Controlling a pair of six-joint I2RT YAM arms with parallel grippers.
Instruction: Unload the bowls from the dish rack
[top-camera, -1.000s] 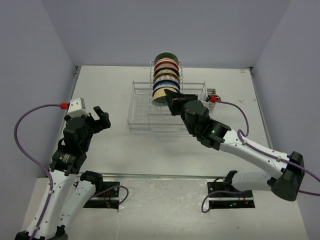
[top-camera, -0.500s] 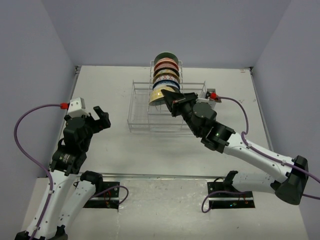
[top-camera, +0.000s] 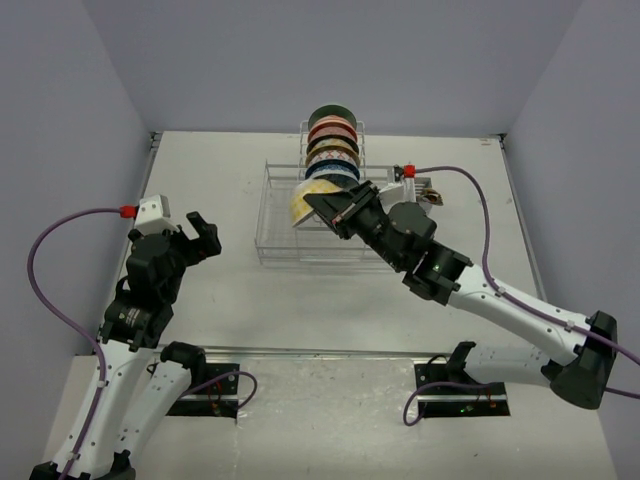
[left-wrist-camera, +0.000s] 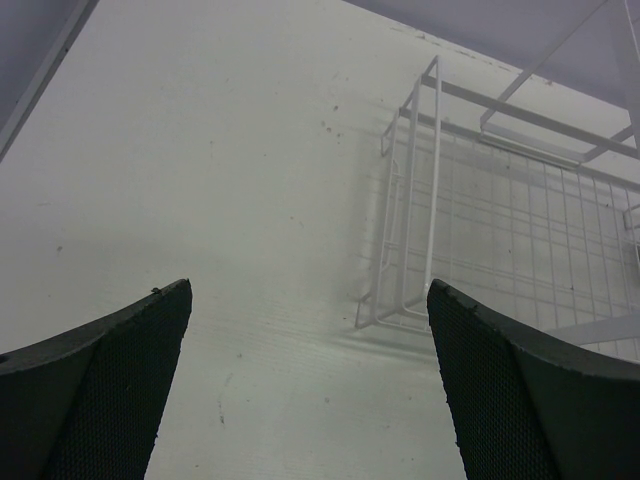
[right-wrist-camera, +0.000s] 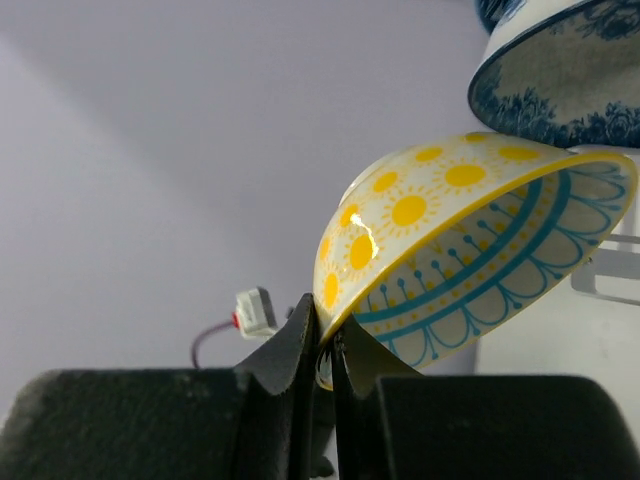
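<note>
The white wire dish rack stands at the table's middle back; its left corner shows in the left wrist view. Several patterned bowls stand on edge in its central row. My right gripper is shut on the rim of a yellow sun-patterned bowl, lifted clear of the row over the rack's left part. In the right wrist view the jaws pinch that bowl's rim, with a blue-and-white bowl above right. My left gripper is open and empty, left of the rack.
A small side caddy hangs on the rack's right end. The table's raised edges run along the left, back and right. Bare tabletop lies between my left gripper and the rack.
My right gripper has drawn the yellow bowl out of the front of the row and carried it up and to the left. The left arm has not moved.
</note>
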